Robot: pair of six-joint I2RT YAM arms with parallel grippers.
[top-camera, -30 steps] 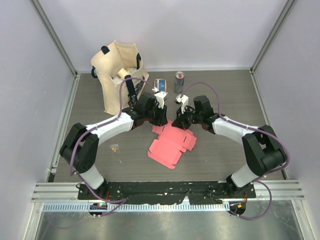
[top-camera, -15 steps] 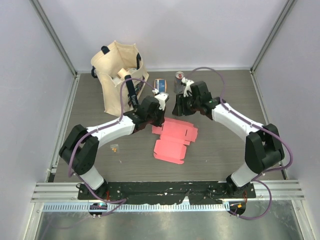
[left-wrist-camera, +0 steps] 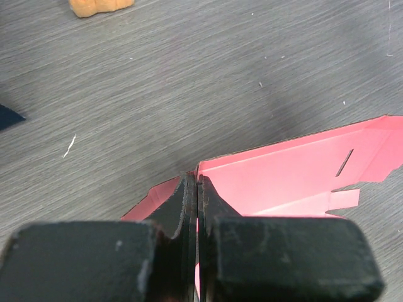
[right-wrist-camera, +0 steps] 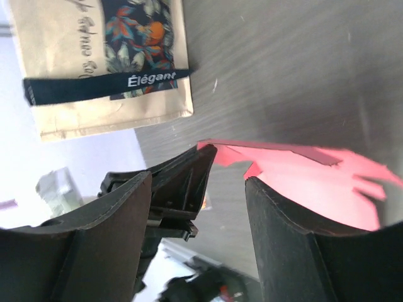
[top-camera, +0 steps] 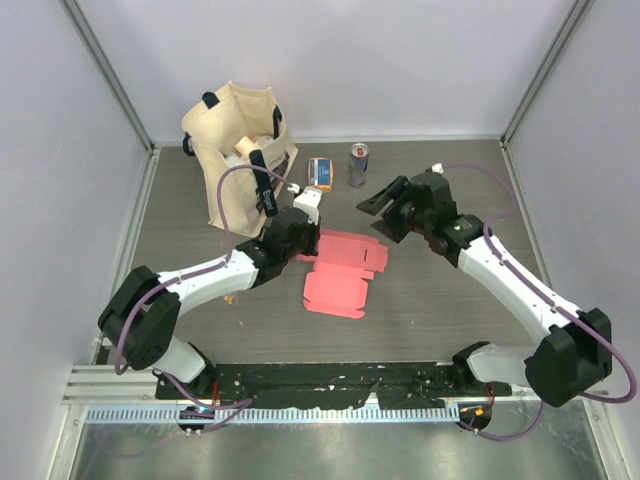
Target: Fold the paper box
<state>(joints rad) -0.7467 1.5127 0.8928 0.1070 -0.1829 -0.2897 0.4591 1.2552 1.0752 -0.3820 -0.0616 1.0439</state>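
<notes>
**Desk:** What's the overhead giving you?

**Me:** I have the paper box [top-camera: 340,272] lying opened out flat around the middle of the counter [top-camera: 450,310], between my two arms. My left gripper [top-camera: 303,243] is down at its far left corner. My right gripper [top-camera: 372,202] sits beyond the far right corner, apart from the card and near a can [top-camera: 358,163]. A packet [top-camera: 319,171] lies just beside the can. A tote bag [top-camera: 235,140] stands at the far left.

**Desk:** And your left wrist?

**Me:** My left gripper [left-wrist-camera: 192,189] is pressed together on an edge of the paper box [left-wrist-camera: 283,176]. I see pink card on either side of the fingers and a pink line in the seam between them. A small orange bit [left-wrist-camera: 101,5] lies on the counter [left-wrist-camera: 189,75] at the top edge of the view.

**Desk:** Right wrist?

**Me:** My right gripper [right-wrist-camera: 198,189] is spread wide, with both fingers off the card. The paper box [right-wrist-camera: 315,182] lies beyond them. One of its corners ends at a black part I can't make out clearly. Behind that I see the tote bag [right-wrist-camera: 107,63], with "Élégant" printed on its dark band.
</notes>
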